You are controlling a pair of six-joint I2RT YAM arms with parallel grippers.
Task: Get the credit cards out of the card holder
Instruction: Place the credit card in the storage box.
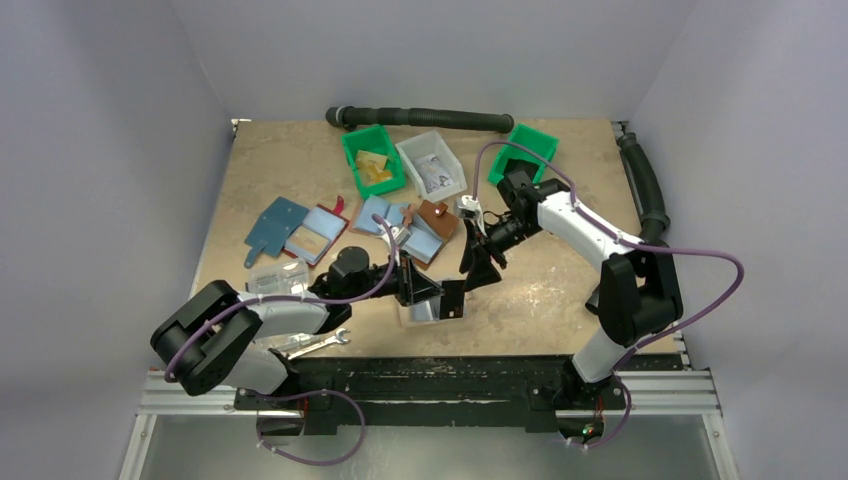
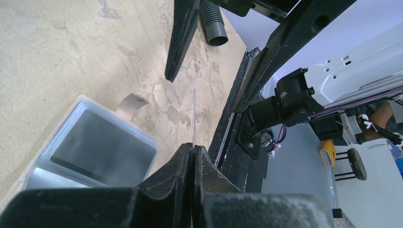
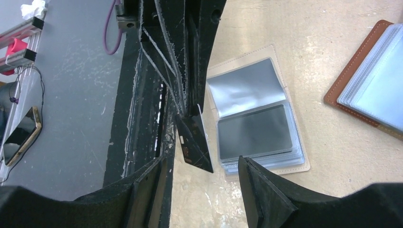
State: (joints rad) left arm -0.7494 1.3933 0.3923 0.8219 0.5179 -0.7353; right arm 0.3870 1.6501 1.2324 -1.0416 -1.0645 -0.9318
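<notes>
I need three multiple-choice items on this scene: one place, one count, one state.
1. The card holder lies: A leaning on a wall; B flat on the table; C held in the air.
2. The green bins number: A one; B two; C four.
3. The left gripper is: A wide open; B shut on a dark card; C shut on nothing.
Key: 1 B, it rests open on the wood; 2 B, both stand at the far edge; 3 B, it pinches the card.
</notes>
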